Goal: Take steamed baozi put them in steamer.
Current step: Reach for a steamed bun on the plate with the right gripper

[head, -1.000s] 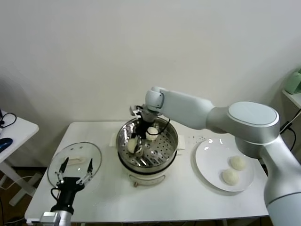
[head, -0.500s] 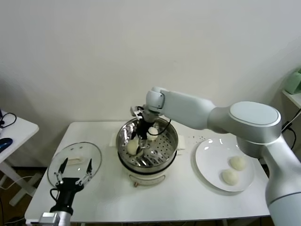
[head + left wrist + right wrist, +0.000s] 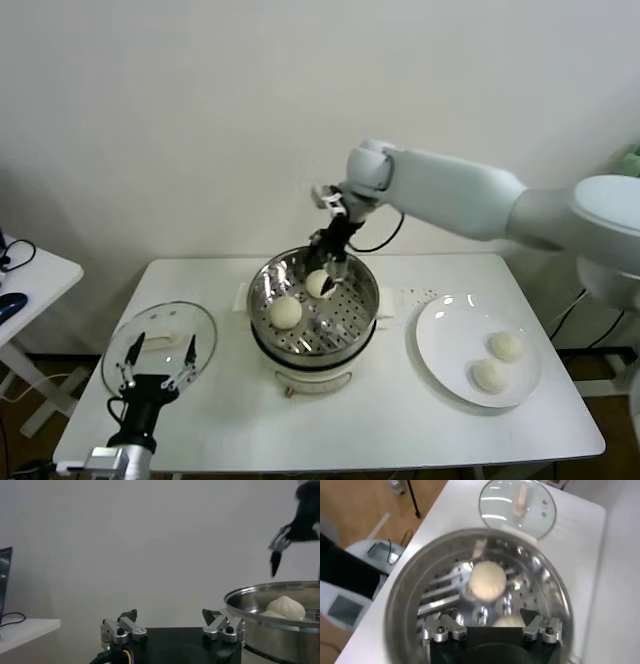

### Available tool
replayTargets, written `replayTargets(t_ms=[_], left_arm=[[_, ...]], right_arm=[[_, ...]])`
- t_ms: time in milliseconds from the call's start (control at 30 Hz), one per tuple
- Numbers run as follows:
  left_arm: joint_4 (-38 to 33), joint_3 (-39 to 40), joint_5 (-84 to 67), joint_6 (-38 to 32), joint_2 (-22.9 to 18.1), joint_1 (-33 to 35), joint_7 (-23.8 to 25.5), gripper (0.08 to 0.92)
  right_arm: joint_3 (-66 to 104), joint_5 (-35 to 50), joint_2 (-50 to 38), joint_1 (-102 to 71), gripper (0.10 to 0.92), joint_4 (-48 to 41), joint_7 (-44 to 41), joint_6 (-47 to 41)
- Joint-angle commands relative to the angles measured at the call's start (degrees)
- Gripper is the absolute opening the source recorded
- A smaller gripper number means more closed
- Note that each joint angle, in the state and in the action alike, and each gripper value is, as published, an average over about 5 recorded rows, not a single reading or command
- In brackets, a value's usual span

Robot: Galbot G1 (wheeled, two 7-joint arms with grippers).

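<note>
Cream-white baozi point(image 3: 286, 311) lie in the steamer point(image 3: 362, 300) below the empty, spread right hand point(image 3: 335, 262).

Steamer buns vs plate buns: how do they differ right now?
The steamer buns lie on perforated steel inside a deep rim; the plate buns lie on flat white.
Steamer buns sit apart; plate buns sit close together.
The open right claw hangs over the steamer buns; nothing hangs over the plate buns.
Both pairs: round, cream-white.

Right end effector point(image 3: 330, 266) raised, apparently open; left end effector point(image 3: 158, 366) parked.
</note>
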Motion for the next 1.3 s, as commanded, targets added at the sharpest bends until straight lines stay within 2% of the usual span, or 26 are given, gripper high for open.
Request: replayTargets(t_ms=[33,300,467,767,1300], left_arm=[[0.6,-0.2,-1.0,0.1,0.4,-1.0,-0.1,0.823],[1.6,-1.1,-2.3,0.2,0.7,-3.0,0.1,0.823],[1.6,-0.9,-1.7,-0.1,0.2,-2.0,0.1,0.823],[1.7,-0.7,-1.0,-0.1,-0.5,-1.8,0.1,0.823],[2.5,-1.0,-0.9,-0.3,-0.7,-1.1,0.0,0.823]], right_arm=[[-2.8,-6.2,-23.6,10.1,0.823,13.7,-4.5,3.7],[6.7,-25.8,-36.7,-4.9,0.823,15.6,-6.3,8.7],[17.9,-33.4,-41.9,-19.1,0.823,16.2,-5.6,9.9],[22.3,-38.5,-44.6,-30.8,0.823,16.6,-2.5,9.7],[26.9,-43.0,-40.2,-39.5,0.823,12.8,1.2,9.9]])
